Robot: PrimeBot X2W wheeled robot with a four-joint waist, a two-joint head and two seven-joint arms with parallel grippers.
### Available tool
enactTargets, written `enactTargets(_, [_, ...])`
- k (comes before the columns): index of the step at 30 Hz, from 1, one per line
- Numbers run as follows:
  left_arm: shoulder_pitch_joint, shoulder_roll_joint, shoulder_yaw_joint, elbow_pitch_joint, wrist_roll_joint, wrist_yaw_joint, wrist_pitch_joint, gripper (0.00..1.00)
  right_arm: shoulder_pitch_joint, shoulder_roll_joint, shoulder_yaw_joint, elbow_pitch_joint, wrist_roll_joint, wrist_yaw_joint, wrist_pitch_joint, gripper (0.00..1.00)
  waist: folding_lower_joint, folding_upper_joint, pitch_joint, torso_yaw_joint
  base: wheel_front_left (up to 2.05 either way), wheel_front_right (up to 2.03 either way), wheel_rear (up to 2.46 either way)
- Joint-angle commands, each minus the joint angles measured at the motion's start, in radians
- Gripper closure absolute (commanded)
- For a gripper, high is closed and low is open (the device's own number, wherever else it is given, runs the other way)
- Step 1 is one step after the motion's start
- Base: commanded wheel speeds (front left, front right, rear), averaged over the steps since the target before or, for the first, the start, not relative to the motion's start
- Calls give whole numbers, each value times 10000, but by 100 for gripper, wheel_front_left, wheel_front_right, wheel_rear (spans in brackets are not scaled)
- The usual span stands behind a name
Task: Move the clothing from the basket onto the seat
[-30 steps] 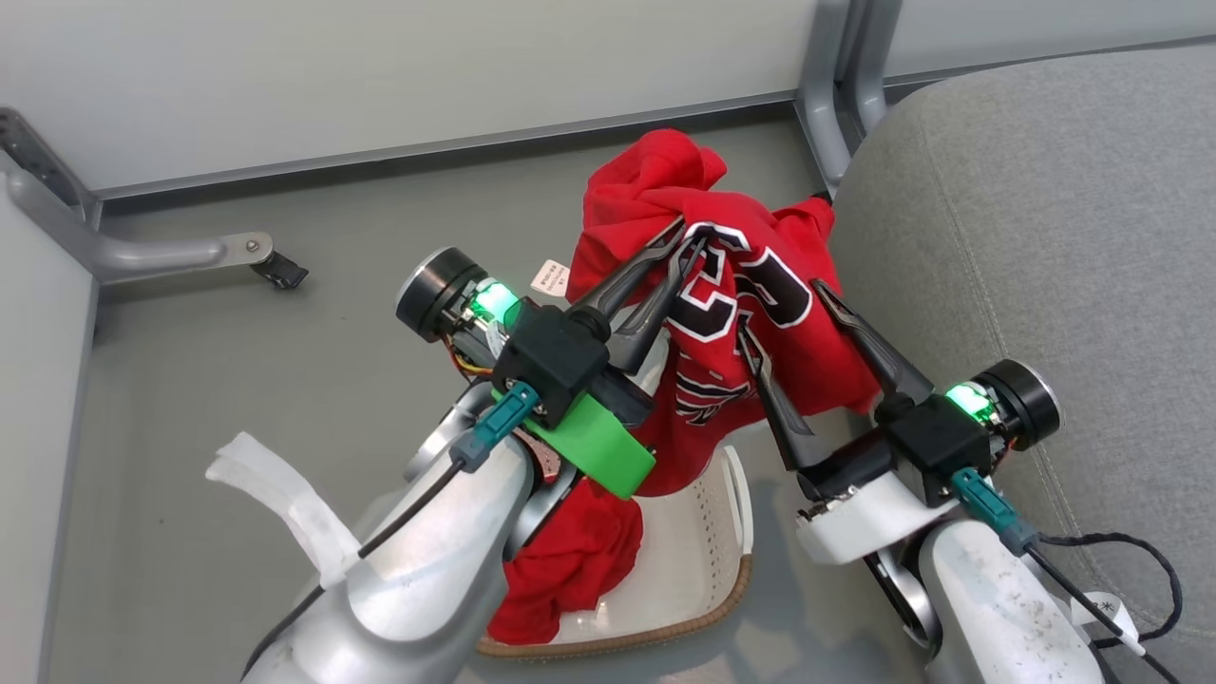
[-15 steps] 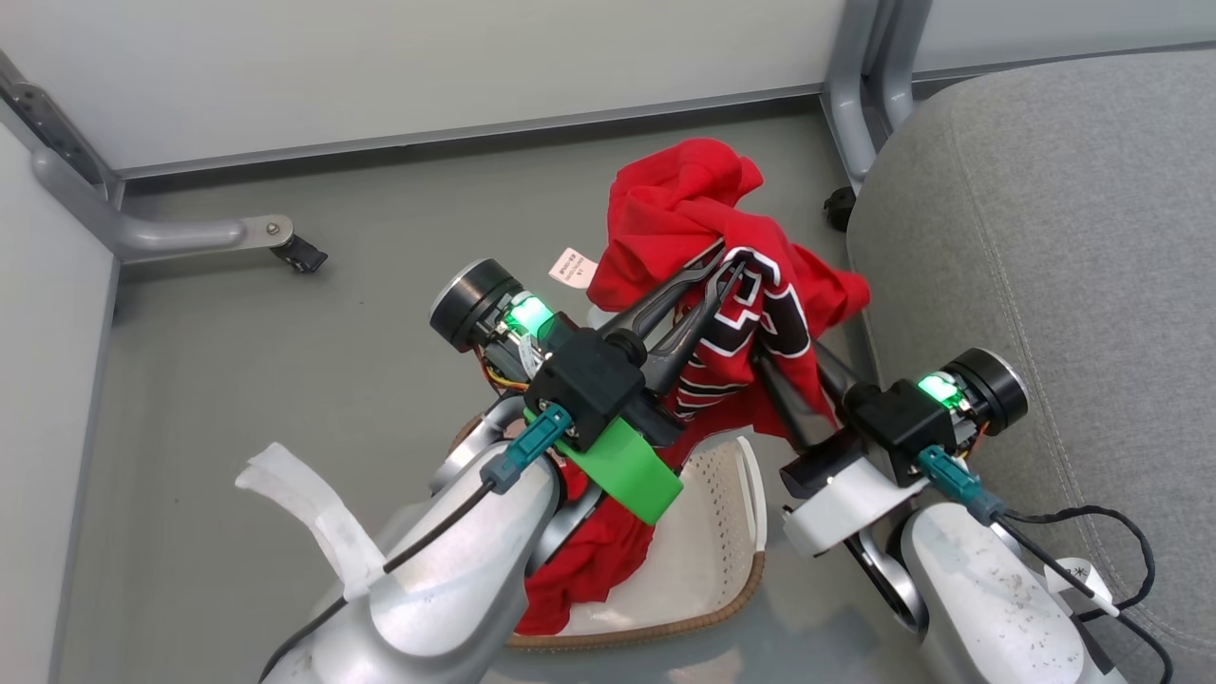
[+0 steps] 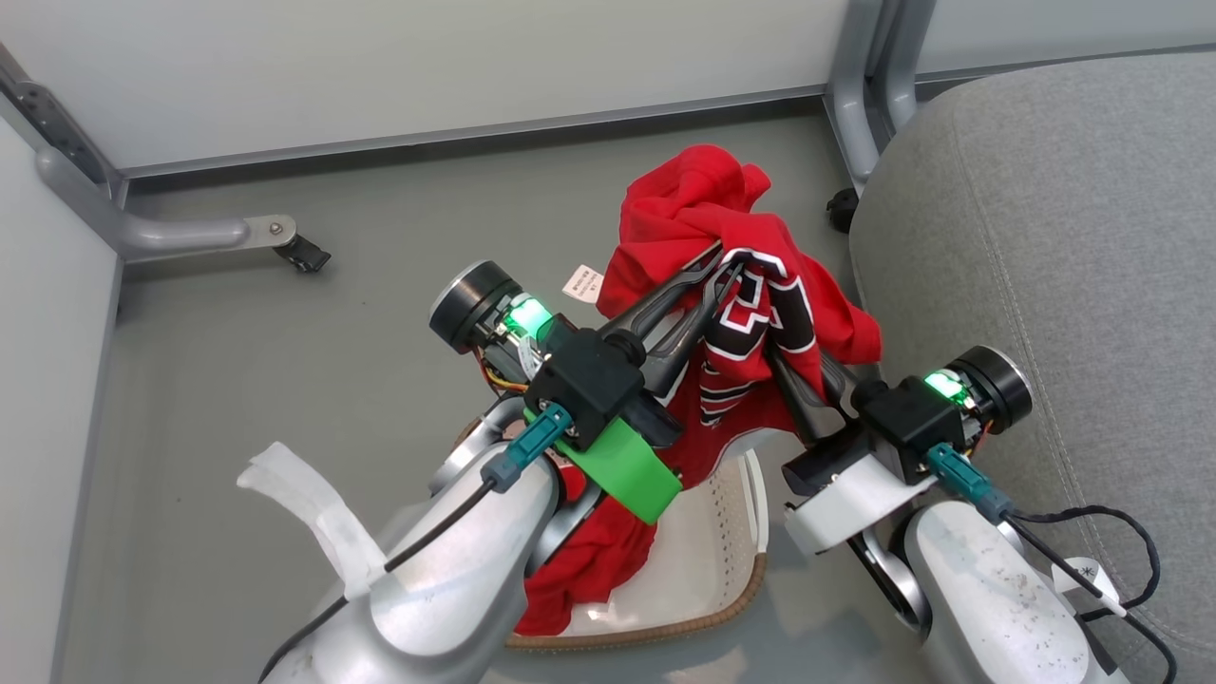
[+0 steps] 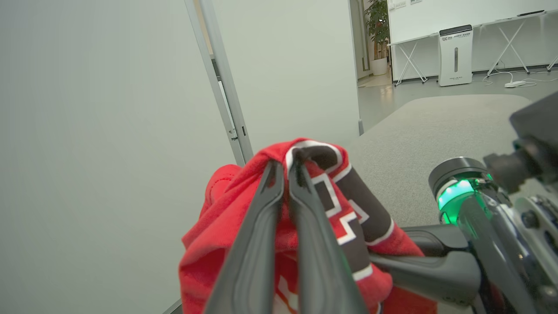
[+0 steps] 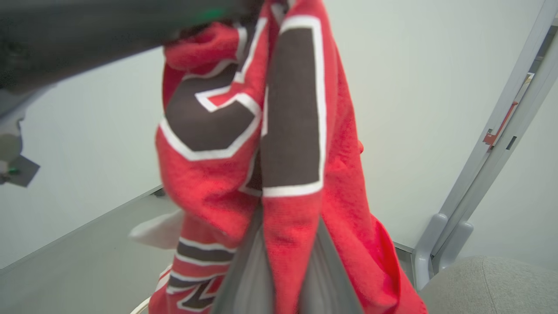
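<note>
**Both grippers hold the jersey point(image 3: 750, 313), seat point(image 3: 1045, 237) on the right**

The left gripper point(image 3: 720, 264) pinches the red jersey at its top fold. The right gripper point(image 3: 793, 380) is closed on a lower fold. The jersey hangs over the basket point(image 3: 733, 532). The grey seat lies just to its right, nearer the right arm point(image 3: 988, 589).

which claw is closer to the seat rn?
Right. The right claw, shut on the clothing, sits just off the seat edge; the left claw grips the same clothing farther left.
</note>
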Motion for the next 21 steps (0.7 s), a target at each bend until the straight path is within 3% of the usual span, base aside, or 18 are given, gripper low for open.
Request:
enactTargets(1, [160,16,-21,23,62,-21,-37,100,84,-27,-31,-50,60,-3,-49,100,0,0,-14,2,0,0,0])
enactTargets(7, [162,71,-7,3,73,-22,-37,100,126,-1,-126,-76,141,-3,-49,100,0,0,1,-3,0,0,0])
enactTargets(9, [166,69,26,-41,78,-21,-37,47,142,7,-135,-88,144,-3,-49,100,0,0,21,-15,0,0,0])
enactTargets(10, [170,71,37,-67,76,-23,-37,0,156,10,-136,-88,141,-3,-49,100,0,0,35,-22,0,0,0])
enactTargets(21, [205,158,145,-120,157,-22,-36,0,246,71,-441,-98,170,-3,-49,100,0,0,162,-154,0,0,0])
